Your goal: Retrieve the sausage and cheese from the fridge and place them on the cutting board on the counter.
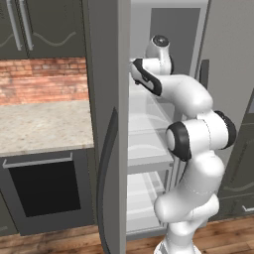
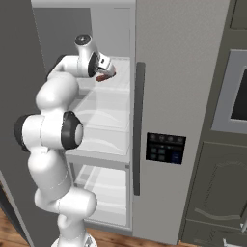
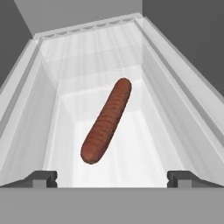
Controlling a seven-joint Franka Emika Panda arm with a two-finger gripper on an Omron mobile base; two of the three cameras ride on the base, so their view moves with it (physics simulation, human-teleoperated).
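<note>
Sausage (image 3: 106,127) on a fridge (image 2: 169,120) shelf (image 3: 131,148).
Its long axis slants away from the open, empty claw (image 3: 112,177), far end tipped right; brick wall (image 1: 42,79) beside fridge.

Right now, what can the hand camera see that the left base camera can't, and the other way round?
The hand view shows the whole sausage lying on a pale shelf, with the two open fingers spread wide at the bottom. The left base view shows the brick wall, the stone top and the black oven front beside the fridge. Both show the fridge's pale shelves.
</note>
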